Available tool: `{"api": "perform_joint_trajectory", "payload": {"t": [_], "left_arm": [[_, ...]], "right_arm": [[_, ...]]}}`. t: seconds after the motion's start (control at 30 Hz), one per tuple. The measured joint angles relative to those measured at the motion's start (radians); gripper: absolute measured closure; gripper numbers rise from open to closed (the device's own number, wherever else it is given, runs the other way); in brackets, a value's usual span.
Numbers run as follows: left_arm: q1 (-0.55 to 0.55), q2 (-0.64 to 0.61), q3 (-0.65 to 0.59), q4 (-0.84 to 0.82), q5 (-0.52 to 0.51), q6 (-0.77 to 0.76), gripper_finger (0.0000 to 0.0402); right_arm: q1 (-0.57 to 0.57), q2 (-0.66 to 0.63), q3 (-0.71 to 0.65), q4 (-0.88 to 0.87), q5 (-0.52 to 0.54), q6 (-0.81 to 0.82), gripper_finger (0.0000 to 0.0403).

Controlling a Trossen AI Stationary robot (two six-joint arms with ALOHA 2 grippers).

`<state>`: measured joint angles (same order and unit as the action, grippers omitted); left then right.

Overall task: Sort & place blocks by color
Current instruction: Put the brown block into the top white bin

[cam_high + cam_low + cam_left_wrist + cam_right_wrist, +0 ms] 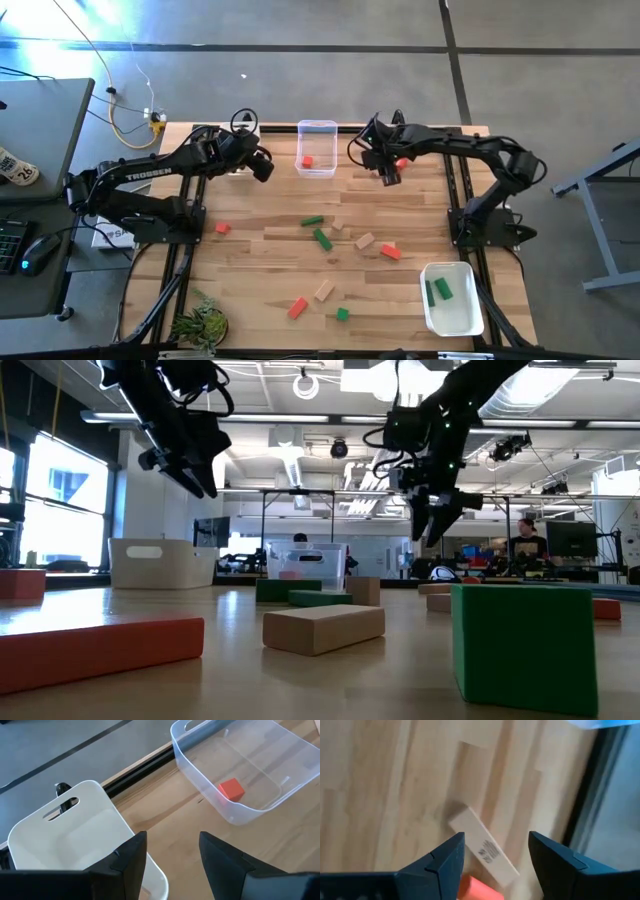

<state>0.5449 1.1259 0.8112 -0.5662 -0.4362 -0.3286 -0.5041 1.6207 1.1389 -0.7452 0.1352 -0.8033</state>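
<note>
Right tool [388, 176], fingers apart and empty, hovers well above a plain wooden block; left tool [264, 167], also apart, hangs beside the clear tub [317, 148].

Left hand [264, 165] raised, fingers apart, right hand [388, 174] likewise
</note>
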Motion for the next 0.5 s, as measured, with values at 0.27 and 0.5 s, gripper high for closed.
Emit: {"api": "perform_joint_trajectory", "payload": {"t": [0.27,0.5], "left_arm": [[0.000,0.000,0.000,0.000,0.000,0.000,0.0234],[0.000,0.000,0.000,0.000,0.000,0.000,0.0234]], "right_arm": [[0.001,0.057,0.000,-0.007,-0.043,0.010,0.0196],[0.000,0.123,0.000,-0.015,-0.050,-0.061,0.0197]]}}
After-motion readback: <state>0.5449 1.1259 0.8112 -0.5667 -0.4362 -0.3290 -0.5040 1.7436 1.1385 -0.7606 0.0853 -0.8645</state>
